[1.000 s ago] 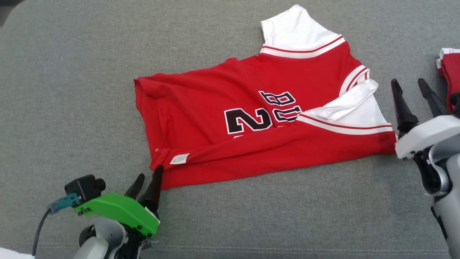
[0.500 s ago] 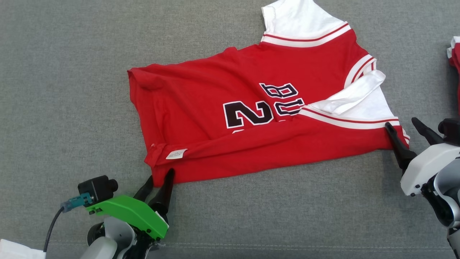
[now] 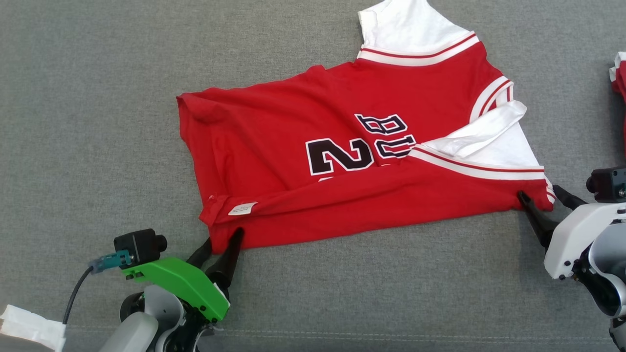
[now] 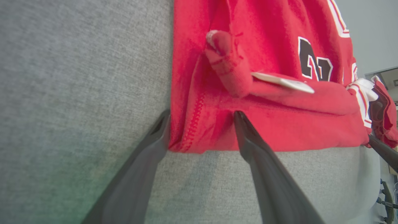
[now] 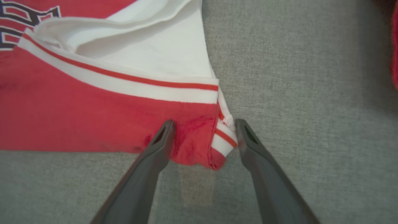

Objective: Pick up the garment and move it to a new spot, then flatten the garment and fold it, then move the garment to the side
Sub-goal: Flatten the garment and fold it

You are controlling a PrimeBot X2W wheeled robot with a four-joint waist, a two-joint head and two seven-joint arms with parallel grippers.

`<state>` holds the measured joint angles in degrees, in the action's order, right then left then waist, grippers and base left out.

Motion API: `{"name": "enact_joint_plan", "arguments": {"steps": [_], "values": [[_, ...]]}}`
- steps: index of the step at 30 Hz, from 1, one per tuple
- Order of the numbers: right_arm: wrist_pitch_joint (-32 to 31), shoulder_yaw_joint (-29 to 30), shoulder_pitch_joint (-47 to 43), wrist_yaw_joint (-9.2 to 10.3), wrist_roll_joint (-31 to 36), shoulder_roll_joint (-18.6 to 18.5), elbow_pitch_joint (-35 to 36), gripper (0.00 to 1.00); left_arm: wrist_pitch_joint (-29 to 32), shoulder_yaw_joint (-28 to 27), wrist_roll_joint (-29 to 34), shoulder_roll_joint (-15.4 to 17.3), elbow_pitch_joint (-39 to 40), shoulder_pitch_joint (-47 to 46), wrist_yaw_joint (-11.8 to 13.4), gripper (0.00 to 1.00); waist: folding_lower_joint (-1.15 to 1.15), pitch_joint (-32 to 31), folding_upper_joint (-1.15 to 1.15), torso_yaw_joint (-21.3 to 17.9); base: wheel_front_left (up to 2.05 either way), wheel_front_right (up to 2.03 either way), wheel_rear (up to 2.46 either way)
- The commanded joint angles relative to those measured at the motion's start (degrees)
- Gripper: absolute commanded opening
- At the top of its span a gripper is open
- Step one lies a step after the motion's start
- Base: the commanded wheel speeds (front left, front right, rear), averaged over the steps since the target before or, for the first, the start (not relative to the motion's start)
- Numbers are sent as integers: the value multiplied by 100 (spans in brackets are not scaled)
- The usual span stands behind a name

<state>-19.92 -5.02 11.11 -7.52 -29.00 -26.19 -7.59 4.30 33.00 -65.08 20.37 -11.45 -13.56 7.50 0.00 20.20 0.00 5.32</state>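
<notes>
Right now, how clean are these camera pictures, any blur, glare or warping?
Head view: even, soft light, no glare, and the lettering on the shirt is sharp. Left wrist view: wide-angle bending toward the right edge, and a faint green tint on the grey cushion at lower left. Right wrist view: the shirt hem is a bit blurred, with a dark shadow in the upper right corner.

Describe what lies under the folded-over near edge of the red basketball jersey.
The red and white basketball jersey has its near flap folded onto its front, covering part of the black number print. The rest beneath the flap is hidden.
</notes>
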Motion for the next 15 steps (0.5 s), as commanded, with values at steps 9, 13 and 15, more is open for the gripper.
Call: {"name": "enact_joint_plan", "arguments": {"steps": [9, 13, 15], "values": [[-322, -281, 318, 6, -601, -145, -173, 0, 422, 168, -380, -66, -198, 73, -483, 0, 0, -102, 0, -55, 0, 0, 0], [-422, -228, 271, 7, -1143, -370, -184, 0, 506, -27, -549, 206, -68, 169, -589, 0, 0, -264, 0, -33, 0, 0, 0], [-483, -167, 152, 10, -1303, -527, -147, 0, 565, -116, -623, 390, 71, 259, -630, 0, 0, -345, 0, -43, 0, 0, 0]]}}
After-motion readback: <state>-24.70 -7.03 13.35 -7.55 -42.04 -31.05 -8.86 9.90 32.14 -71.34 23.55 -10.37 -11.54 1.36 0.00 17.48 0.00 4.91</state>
